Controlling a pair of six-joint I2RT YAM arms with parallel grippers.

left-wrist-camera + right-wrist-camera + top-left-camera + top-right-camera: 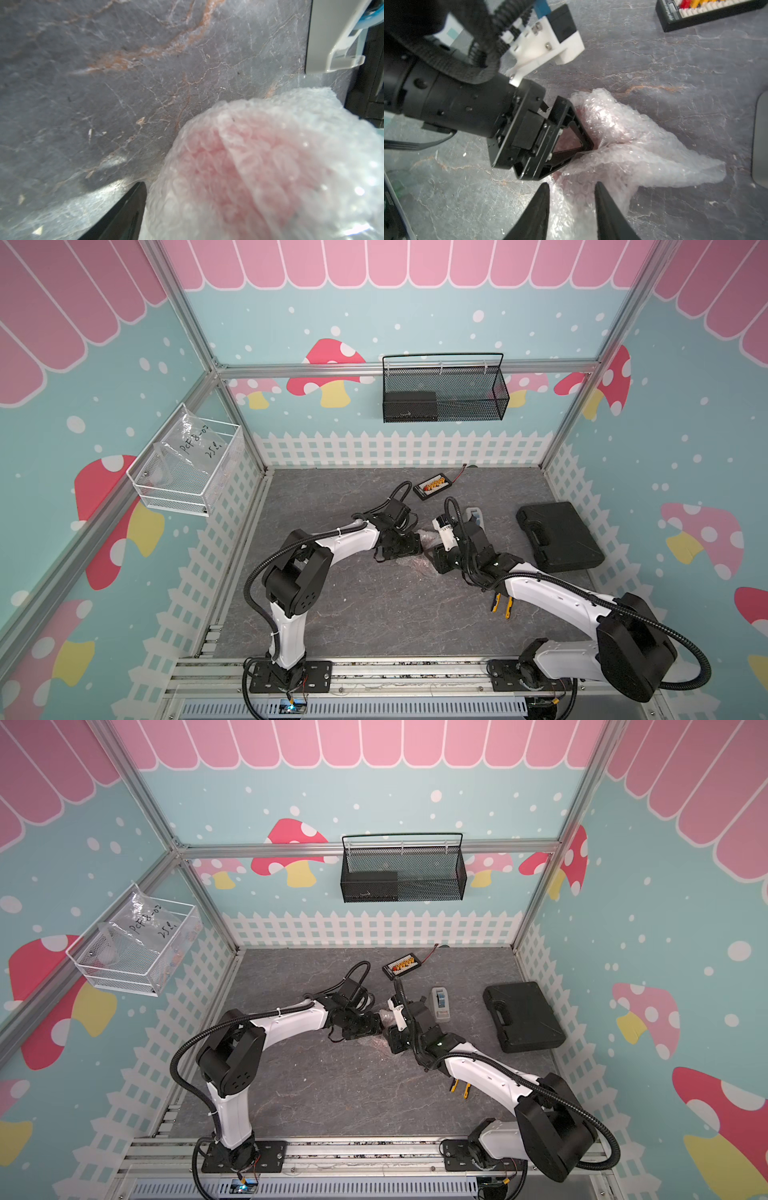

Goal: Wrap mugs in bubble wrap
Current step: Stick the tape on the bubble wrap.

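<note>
Mug (249, 166) bundled in bubble wrap (643, 145), both claws close on it

Red shows faintly through the crumpled wrap, which lies near the middle of the grey tabletop (374, 614) with a loose tail trailing flat to one side. The left claw (583, 149) is spread wide and clamped on the wrapped mug, its fingertips sunk into the plastic. The right claw (572, 185) hovers just beside it, jaws partly apart with a fold of wrap in the gap; no pinch shows. A black case (559, 537) lies well apart, near the wall.
</note>
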